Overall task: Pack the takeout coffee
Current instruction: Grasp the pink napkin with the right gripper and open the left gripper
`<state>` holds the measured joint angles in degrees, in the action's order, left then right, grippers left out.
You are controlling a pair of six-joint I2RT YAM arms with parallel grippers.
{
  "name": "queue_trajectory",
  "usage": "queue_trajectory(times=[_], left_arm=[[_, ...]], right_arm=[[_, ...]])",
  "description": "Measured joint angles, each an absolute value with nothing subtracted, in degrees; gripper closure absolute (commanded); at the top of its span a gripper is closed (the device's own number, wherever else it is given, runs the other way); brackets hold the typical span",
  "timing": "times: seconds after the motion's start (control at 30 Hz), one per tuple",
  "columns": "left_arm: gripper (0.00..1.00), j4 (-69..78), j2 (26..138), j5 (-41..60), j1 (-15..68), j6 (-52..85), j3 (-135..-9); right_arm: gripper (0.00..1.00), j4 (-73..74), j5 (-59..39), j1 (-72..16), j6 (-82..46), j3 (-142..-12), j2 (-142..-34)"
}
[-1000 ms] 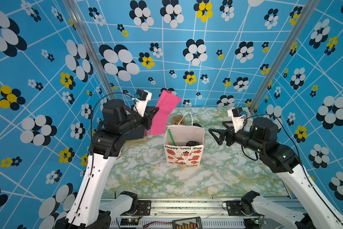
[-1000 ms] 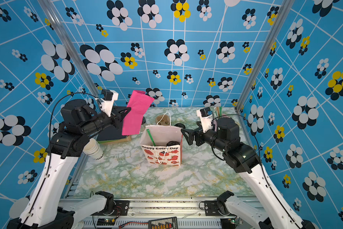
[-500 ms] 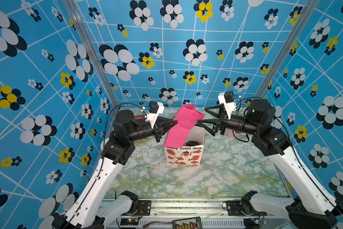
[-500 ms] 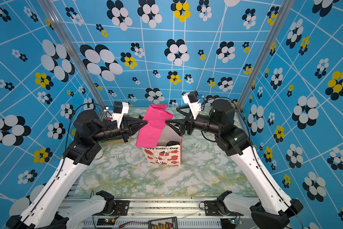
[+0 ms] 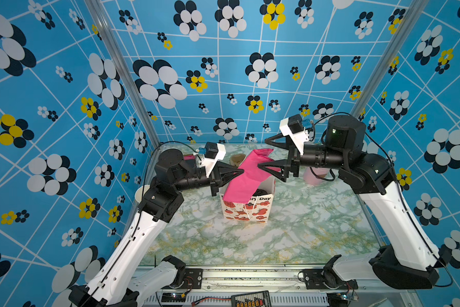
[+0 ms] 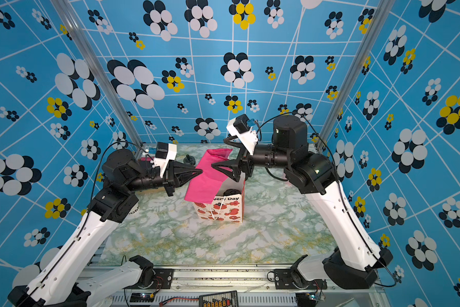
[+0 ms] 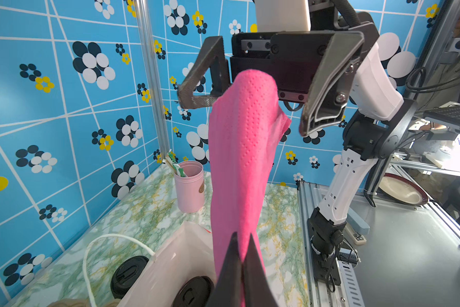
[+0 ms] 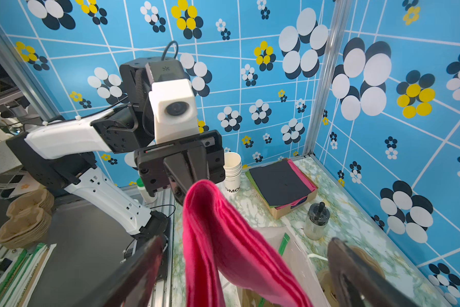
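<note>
L gripper (image 5: 241, 171): fingers pressed together, pinching left side of pink napkin (image 5: 243, 183). Napkin drapes across mouth of paper gift bag (image 5: 247, 211). Inside the bag stands the takeout coffee (image 5: 261, 192) (only its black lid (image 6: 230, 192) shows). R gripper (image 5: 262, 152): fingers spread wide, straddling napkin's upper end; contact w/ napkin cannot be told.

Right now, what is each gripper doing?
Left gripper: shut on the pink napkin.
Right gripper: open, jaws either side of the napkin's upper end, not gripping.
</note>
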<state>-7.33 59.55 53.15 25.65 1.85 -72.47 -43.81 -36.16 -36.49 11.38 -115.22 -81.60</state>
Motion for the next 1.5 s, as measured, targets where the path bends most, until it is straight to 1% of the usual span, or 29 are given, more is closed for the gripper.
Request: queue_trajectory(times=[0.3, 0.33, 0.37, 0.4, 0.5, 0.53, 0.63, 0.7, 0.77, 0.8, 0.83, 0.9, 1.03, 1.07, 1.1, 1.2, 1.33, 1.43, 1.5], left_arm=[[1.0, -9.13, 59.55, 56.07, 25.65, -1.8, -72.34], [1.0, -9.19, 59.55, 56.18, 25.65, -2.22, -72.23], [1.0, -9.21, 59.53, 56.18, 25.65, -2.5, -72.07], [1.0, -9.28, 59.55, 56.16, 25.65, -2.79, -71.9], [1.0, -9.78, 59.55, 56.1, 25.65, -3.68, -71.33], [1.0, -9.96, 59.55, 55.96, 25.65, -3.95, -71.2], [1.0, -10.02, 59.53, 55.7, 25.65, -4.34, -70.72], [1.0, -10.07, 59.53, 55.48, 25.63, -4.36, -70.35], [1.0, -9.72, 59.48, 54.94, 25.63, -4.32, -69.8], [0.96, -9.41, 59.42, 54.61, 25.63, -4.32, -69.38], [0.94, -8.8, 59.27, 54.17, 25.63, -4.27, -68.82], [0.89, -7.4, 58.94, 52.95, 25.63, -4.27, -67.72], [0.6, -6.7, 57.78, 48.75, 25.56, -4.23, -65.95], [0.49, -6.76, 57.34, 47.33, 25.54, -4.14, -65.58], [0.4, -6.83, 56.88, 45.95, 25.52, -3.97, -65.25], [0.23, -6.63, 54.24, 41.82, 25.52, -3.68, -63.59], [0.09, -6.24, 49.17, 37.47, 25.52, -3.51, -60.71], [0.02, -6.33, 45.41, 34.92, 25.52, -3.51, -58.85], [0.01, -6.66, 43.46, 33.58, 25.52, -3.44, -57.74]], right_arm=[[0.01, -62.39, -38.33, -36.49, 22.24, -132.16, -92.12], [0.04, -63.88, -38.76, -36.49, 23.16, -133.36, -93.03], [0.08, -65.04, -39.29, -36.49, 23.73, -134.13, -93.69], [0.17, -66.43, -40.12, -36.47, 24.73, -134.91, -94.45], [0.49, -69.08, -42.06, -36.49, 26.24, -135.48, -95.55], [0.56, -69.76, -42.46, -36.49, 26.65, -135.48, -95.7], [0.69, -70.96, -42.96, -36.49, 27.2, -135.48, -95.74], [0.82, -71.42, -43.13, -36.49, 27.68, -135.48, -95.74], [0.93, -71.57, -43.07, -36.49, 27.83, -135.46, -95.74], [0.98, -71.53, -42.92, -36.49, 27.79, -135.41, -95.72], [1.0, -71.42, -42.78, -36.49, 27.68, -135.33, -95.61], [1.0, -71.31, -42.52, -36.64, 27.27, -135.0, -95.37], [1.0, -69.41, -40.75, -36.73, 26.28, -134.91, -94.63], [1.0, -68.95, -40.03, -36.73, 26.09, -134.91, -94.3], [1.0, -68.53, -39.27, -36.73, 25.98, -134.96, -94.04], [1.0, -67.85, -37.08, -36.73, 25.71, -136.03, -93.8], [1.0, -67.7, -33.74, -36.75, 25.67, -139.48, -94.83], [1.0, -67.81, -31.46, -36.77, 25.74, -142.93, -96.79], [1.0, -68.49, -29.78, -36.97, 25.98, -144.97, -98.56]])
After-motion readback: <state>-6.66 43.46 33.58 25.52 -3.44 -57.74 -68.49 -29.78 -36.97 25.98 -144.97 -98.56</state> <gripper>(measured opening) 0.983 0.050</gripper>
